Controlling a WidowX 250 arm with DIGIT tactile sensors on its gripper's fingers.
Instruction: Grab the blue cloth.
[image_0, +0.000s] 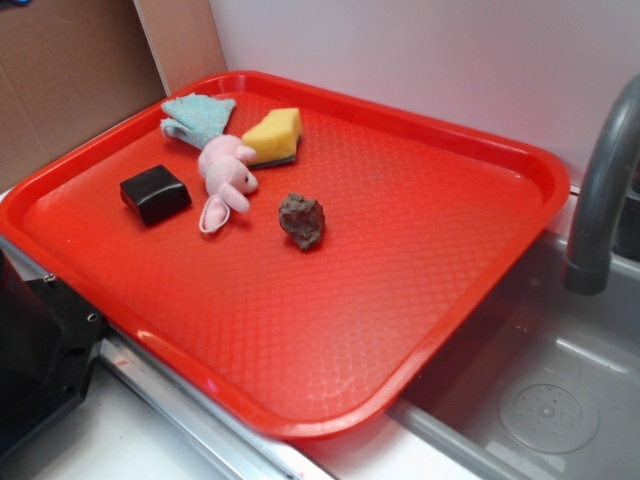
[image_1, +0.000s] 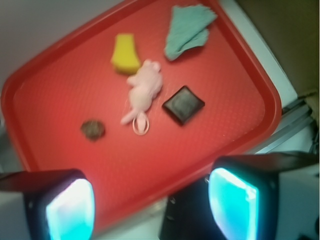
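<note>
The blue cloth (image_0: 198, 116) (image_1: 188, 30) lies crumpled in the far left corner of the red tray (image_0: 420, 290) (image_1: 55, 95), beside the yellow sponge (image_0: 273, 135) (image_1: 125, 53). In the wrist view my gripper (image_1: 152, 202) hangs high above the tray's near edge, far from the cloth. Its two glowing fingertips (image_1: 70, 207) stand wide apart with nothing between them. The exterior view does not show the gripper.
On the tray also lie a pink plush bunny (image_0: 228, 175) (image_1: 143, 92), a black square block (image_0: 155, 192) (image_1: 183, 104) and a brown rock (image_0: 301, 220) (image_1: 93, 129). A grey faucet (image_0: 605, 180) and sink basin (image_0: 545, 400) are at the right. A black box (image_0: 35, 350) sits at the tray's near left corner.
</note>
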